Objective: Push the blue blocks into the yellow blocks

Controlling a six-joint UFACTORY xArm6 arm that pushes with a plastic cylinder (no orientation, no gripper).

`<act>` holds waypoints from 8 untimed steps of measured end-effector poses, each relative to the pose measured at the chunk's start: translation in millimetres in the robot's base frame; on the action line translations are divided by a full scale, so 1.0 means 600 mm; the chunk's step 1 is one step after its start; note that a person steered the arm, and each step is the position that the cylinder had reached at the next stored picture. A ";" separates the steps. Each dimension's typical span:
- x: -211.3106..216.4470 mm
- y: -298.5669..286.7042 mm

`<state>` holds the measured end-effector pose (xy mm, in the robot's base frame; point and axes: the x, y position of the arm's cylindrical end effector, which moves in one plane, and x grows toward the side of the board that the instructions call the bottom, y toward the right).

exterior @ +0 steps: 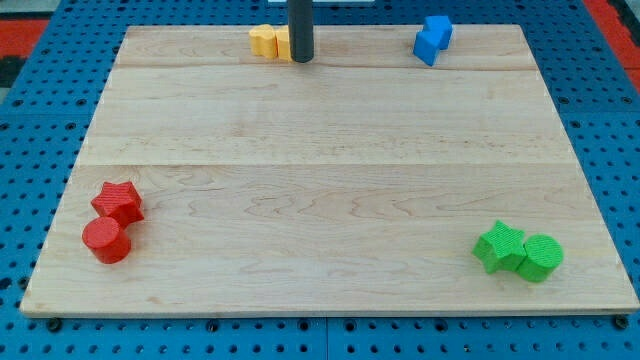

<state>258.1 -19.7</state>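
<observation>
At the view's top, our tip [301, 59] touches the yellow blocks [270, 41] just to its left. Blue blocks [432, 38] sit well apart to its right. We have no jaws, only a rod.

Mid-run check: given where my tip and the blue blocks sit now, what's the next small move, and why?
Probably swing my tip toward the view's right, around to the far right side of the blue blocks. It now sits against the yellow blocks at the view's top, left of the blue ones, so pushing from here would not drive blue toward yellow.
</observation>
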 end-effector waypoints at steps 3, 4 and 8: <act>0.055 0.432; -0.023 0.492; -0.084 0.279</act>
<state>207.5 147.8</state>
